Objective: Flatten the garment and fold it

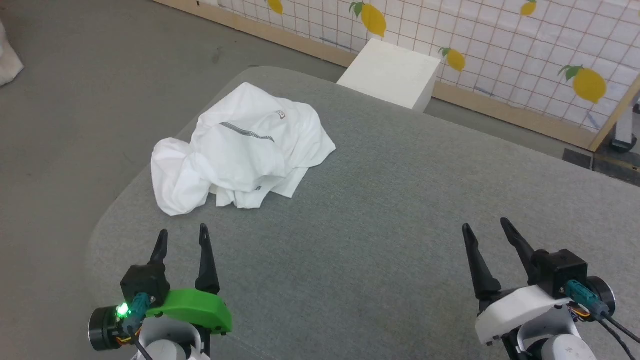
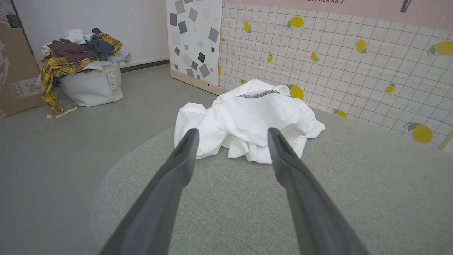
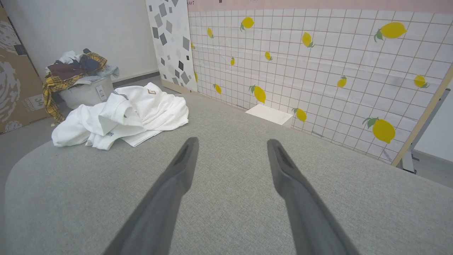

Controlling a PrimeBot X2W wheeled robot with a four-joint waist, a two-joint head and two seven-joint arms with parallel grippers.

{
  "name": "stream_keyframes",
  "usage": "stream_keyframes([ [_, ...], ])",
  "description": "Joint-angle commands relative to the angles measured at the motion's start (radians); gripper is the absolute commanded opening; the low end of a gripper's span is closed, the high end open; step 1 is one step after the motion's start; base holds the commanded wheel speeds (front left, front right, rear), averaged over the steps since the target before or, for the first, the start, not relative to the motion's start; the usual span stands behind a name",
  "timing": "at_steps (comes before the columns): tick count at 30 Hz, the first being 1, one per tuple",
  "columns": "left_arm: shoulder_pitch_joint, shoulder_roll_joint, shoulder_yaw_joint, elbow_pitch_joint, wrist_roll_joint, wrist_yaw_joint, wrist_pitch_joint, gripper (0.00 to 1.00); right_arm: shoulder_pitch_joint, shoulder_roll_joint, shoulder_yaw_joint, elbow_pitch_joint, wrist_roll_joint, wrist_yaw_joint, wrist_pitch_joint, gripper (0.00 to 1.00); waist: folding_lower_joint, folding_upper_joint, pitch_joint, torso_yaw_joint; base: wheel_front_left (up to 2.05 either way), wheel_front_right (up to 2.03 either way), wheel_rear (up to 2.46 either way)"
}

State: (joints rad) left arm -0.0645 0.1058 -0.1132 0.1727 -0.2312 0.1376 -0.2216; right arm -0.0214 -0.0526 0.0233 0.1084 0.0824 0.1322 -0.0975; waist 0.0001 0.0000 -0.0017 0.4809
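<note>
Meanwhile, on grey desk (image 1: 375, 225), far-left corner: garment (image 1: 240, 150), crumpled in white heap. Left tool (image 1: 182, 231) released, empty, near heap. Right tool (image 1: 485, 224) released, empty, well apart.

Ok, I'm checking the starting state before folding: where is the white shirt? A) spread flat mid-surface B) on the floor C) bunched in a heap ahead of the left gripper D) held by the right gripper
C: the garment lies bunched in a heap on the grey surface, ahead of the open left gripper; the right gripper is open and holds nothing.
</note>
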Motion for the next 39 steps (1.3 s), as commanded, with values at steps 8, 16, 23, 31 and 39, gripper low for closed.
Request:
stream_keyframes([
  [8,-0.027,0.014,-0.017,0.021,-0.032,0.021,-0.023,1.0,-0.024,0.002,0.005,0.011,0.014,-0.001,-0.018,1.0,-0.0001,0.0,0.004,0.039,0.0,0.0,0.0],
  [16,-0.034,0.018,-0.031,0.037,-0.054,0.032,-0.039,1.0,-0.028,0.002,0.006,0.016,0.018,-0.002,-0.022,1.0,-0.0001,0.0,0.006,0.074,0.0,0.0,0.0],
  [23,-0.042,0.017,-0.041,0.044,-0.073,0.014,-0.033,1.0,-0.031,0.002,0.01,0.012,0.02,-0.002,-0.019,1.0,-0.0001,0.0,0.011,0.068,0.0,0.0,0.0],
  [31,-0.239,0.036,-0.063,0.094,-0.156,-0.112,0.08,1.0,-0.078,0.002,0.014,-0.027,-0.011,-0.002,0.005,1.0,-0.0001,0.0,0.12,0.007,0.0,0.0,0.0],
  [39,-0.56,0.107,0.001,0.215,-0.251,-0.167,0.265,1.0,-0.157,0.002,0.031,-0.074,-0.041,-0.002,0.026,1.0,-0.0001,0.0,0.327,-0.12,0.0,0.0,0.0],
])
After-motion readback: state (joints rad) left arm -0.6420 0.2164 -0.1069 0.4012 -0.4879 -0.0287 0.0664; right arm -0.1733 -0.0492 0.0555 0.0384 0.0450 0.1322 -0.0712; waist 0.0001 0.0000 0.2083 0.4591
